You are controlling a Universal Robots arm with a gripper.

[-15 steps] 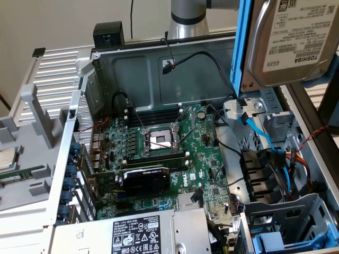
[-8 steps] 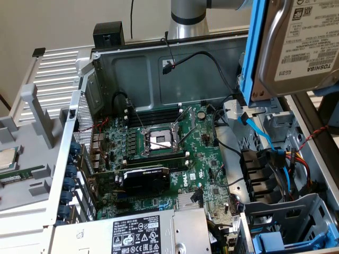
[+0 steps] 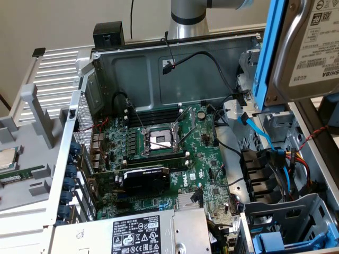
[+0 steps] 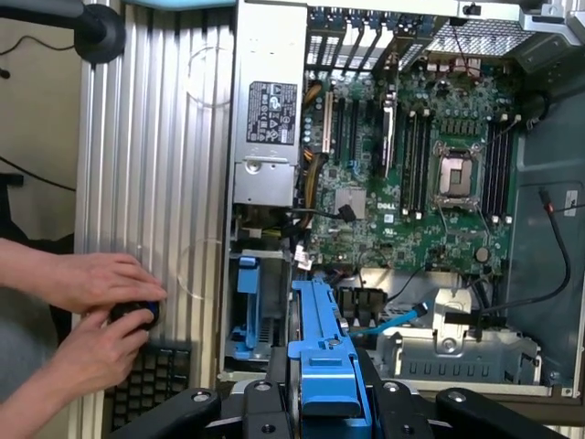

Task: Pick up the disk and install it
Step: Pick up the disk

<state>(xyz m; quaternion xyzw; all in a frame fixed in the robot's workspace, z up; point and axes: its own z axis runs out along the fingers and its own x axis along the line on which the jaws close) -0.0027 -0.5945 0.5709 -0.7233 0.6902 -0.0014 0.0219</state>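
My jaws are clamped on the disk (image 4: 322, 361). In the wrist view the edge of its blue frame stands between them, aimed down at the open case (image 4: 548, 210). So the pick-up is done. The install is not: the disk hangs in the air, clear of everything in the case and touching nothing there.

Just beyond it lie the drive bays (image 4: 457, 343), one with a blue carrier (image 4: 247, 274) already in it. I judge one of the bays to be where the disk belongs, though I cannot tell which. Past them is the board (image 4: 402, 183) with its bare socket (image 4: 457, 174), and beside that the power supply (image 4: 270, 119).

The wrist view also takes in a person's hands (image 4: 96, 283) off to the side of the case, on a small dark object (image 4: 135, 314) beside a keyboard (image 4: 151, 384).

The exterior view gives what the wrist view cannot. It shows the disk's white label (image 3: 323, 37) and silver face, high at that view's right and well above the bays (image 3: 296, 217). My arm (image 3: 188, 16) rises behind the far wall.
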